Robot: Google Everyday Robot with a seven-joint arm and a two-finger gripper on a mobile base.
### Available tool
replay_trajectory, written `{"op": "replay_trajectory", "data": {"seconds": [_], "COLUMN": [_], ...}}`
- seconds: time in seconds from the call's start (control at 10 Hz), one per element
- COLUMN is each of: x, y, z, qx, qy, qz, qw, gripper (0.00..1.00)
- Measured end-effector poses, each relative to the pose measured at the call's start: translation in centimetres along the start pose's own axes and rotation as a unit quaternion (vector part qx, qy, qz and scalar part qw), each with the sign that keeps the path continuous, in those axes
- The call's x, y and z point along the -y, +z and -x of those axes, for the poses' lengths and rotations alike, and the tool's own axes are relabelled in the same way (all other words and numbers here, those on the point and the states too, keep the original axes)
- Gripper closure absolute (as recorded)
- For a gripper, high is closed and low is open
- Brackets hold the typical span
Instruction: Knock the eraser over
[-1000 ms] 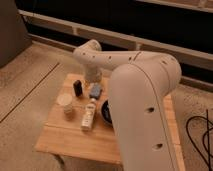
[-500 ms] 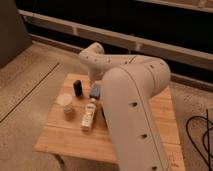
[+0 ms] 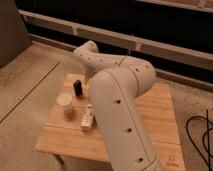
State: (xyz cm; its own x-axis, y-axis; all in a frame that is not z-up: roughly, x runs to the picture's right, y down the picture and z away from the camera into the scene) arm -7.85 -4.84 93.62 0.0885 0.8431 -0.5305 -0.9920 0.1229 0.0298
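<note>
The camera view looks down over the robot's own white arm (image 3: 120, 100), which fills the middle of the picture and bends back toward a small wooden table (image 3: 150, 120). The gripper (image 3: 89, 80) is at the far end of the arm, above the back left part of the table, but it is hidden behind the arm's last joint, so I cannot tell how it is set.

The eraser (image 3: 77, 87) stands upright near the back left edge of the table, just left of where the arm ends; whether the two touch cannot be made out. It is a small dark block, taller than wide. It looks light and stiff, with a narrow base, so it should tip easily from a sideways push high on its side rather than any grip.

In front of it stands a paper cup (image 3: 65, 104), near but apart, and a pale slim bottle (image 3: 88, 117) lies further forward beside the arm.

As for room, the table's left and back edges are close to the eraser, so a hard push might send it off onto the floor. The cup sits on the near side, leaving the open boards mostly to the right, under the arm
</note>
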Motion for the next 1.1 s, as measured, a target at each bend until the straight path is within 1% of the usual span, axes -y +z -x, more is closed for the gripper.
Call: {"op": "replay_trajectory", "data": {"seconds": [0.1, 0.3, 0.5, 0.6, 0.9, 1.0, 1.1], "x": [-0.4, -1.6, -2.2, -2.6, -4.1, -4.8, -4.9], "y": [0.7, 1.8, 2.2, 2.1, 0.3, -0.3, -0.7], "z": [0.4, 1.0, 1.6, 2.1, 3.3, 3.5, 3.6], "qx": [-0.007, -0.017, -0.022, -0.02, -0.004, 0.001, 0.004], "qy": [-0.007, -0.012, -0.015, -0.019, -0.038, -0.045, -0.048], "qz": [0.002, 0.014, 0.024, 0.026, 0.033, 0.033, 0.031], "qw": [1.0, 0.9997, 0.9994, 0.9993, 0.9987, 0.9984, 0.9983], "gripper": [0.35, 0.35, 0.35, 0.35, 0.35, 0.35, 0.35]}}
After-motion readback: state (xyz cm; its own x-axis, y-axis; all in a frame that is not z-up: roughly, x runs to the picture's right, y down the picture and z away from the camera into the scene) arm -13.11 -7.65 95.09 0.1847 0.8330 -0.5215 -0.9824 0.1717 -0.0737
